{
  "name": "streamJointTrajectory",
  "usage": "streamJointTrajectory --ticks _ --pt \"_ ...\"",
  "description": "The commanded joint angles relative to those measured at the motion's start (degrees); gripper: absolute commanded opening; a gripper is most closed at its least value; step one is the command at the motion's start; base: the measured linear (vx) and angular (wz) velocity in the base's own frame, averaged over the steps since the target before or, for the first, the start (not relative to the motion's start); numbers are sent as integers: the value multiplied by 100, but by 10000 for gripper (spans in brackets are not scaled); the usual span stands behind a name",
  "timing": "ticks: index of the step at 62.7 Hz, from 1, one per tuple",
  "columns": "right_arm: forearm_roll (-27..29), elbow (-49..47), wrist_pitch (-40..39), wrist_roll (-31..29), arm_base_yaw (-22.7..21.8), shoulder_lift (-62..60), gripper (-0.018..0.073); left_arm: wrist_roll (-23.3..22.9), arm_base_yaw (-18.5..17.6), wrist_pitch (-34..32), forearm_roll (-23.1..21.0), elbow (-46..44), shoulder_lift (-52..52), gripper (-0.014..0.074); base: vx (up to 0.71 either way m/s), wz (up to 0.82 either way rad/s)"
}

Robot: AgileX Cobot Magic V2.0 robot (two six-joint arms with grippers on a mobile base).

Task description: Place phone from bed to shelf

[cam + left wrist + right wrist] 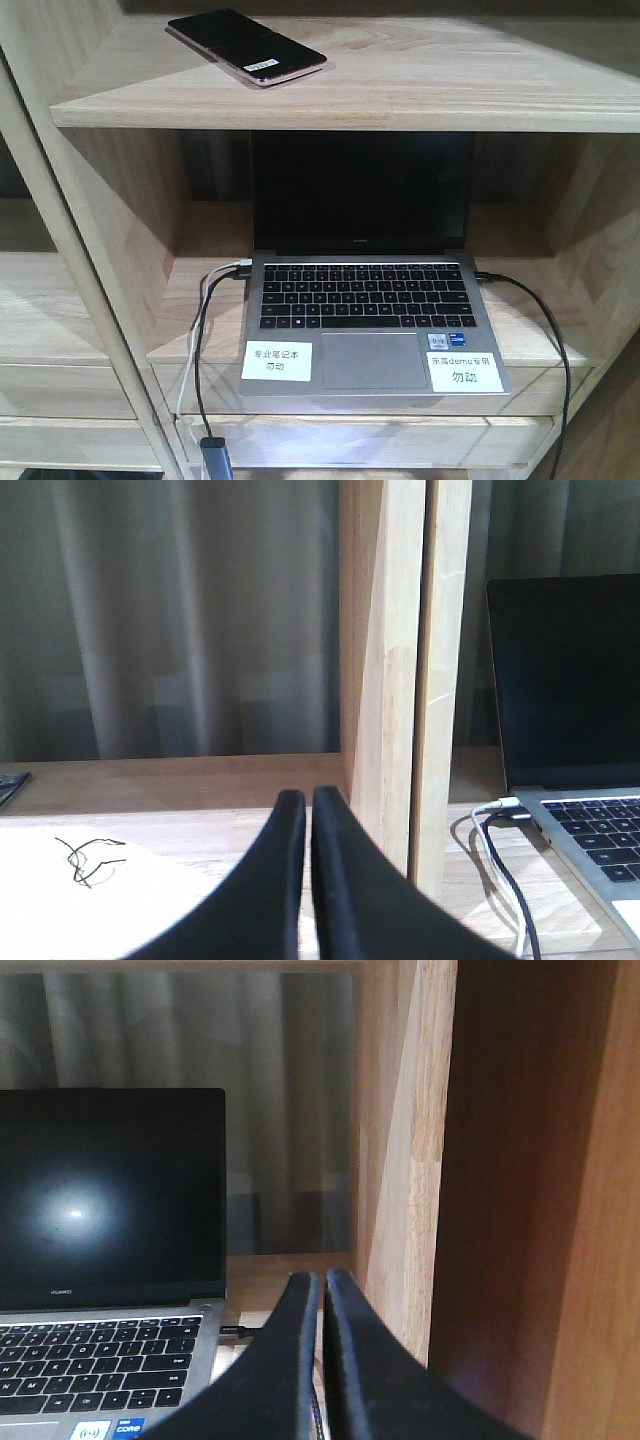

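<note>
Front camera view shows no bed and none of my arms. Nearest to me, low on the left, a small grey plug (212,447) hangs on a black cable (200,350). Next comes a silver laptop (365,320), open on the lower board, with two white labels (277,360) on its near edge. Another black cable (545,330) loops off its right side. Above and farther back, the phone (246,46) lies flat on the top board of the shelf (420,95), toward the left. Nothing touches it. I think the job is pretty much done.

My left gripper (309,805) is pinched together and holds nothing. It sits low, left of a shelf post (400,680). My right gripper (322,1285) is pinched together too, and empty. It sits just right of the laptop, next to the shelf side wall.

What could go wrong now? The phone's near end sits close to the front edge, so a bump to the shelf could slide it off. My right arm is close to the cable and the laptop. If I pull back carelessly, I could snag the cable and drag the laptop. My left arm could knock the post.
</note>
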Motion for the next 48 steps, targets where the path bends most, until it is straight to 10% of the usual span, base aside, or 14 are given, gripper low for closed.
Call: streamJointTrajectory --ticks 1,48 --pt "-44 46 -374 -69 -16 -84 -5 -50 11 -426 -60 -138 -33 1 0 0" --pt "-44 46 -367 -69 -16 -84 -5 -50 11 -426 -60 -138 -33 1 0 0"
